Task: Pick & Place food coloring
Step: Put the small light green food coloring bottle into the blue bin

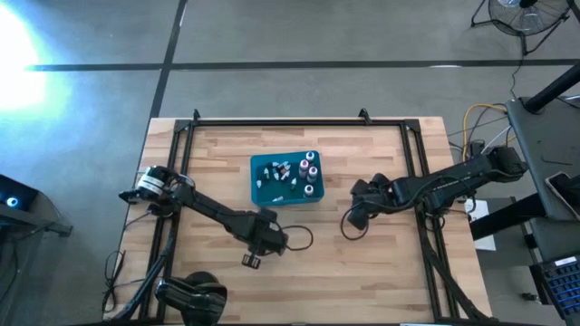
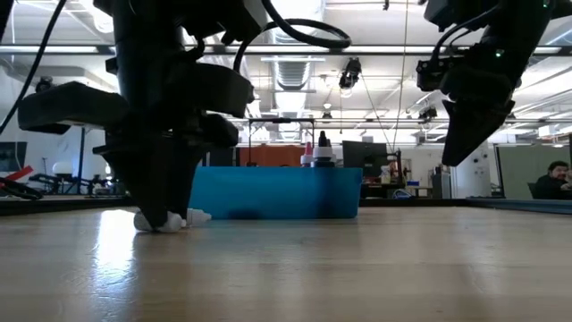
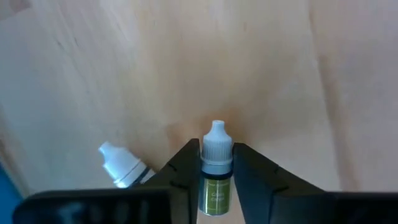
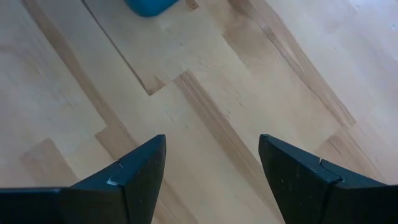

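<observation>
Looking through your left wrist view, the left gripper [image 3: 215, 186] clamps a pale-capped green-labelled dropper bottle [image 3: 216, 171]; overhead hides it. Right gripper [image 4: 211, 180] gapes.

A teal bin [image 1: 263, 192] is positioned near the middle of the wooden desk [image 1: 381, 263]. A black frame [image 1: 272, 121] is mounted along the desk's far edge. A seated person [image 2: 556, 181] is visible in the room beyond.
</observation>
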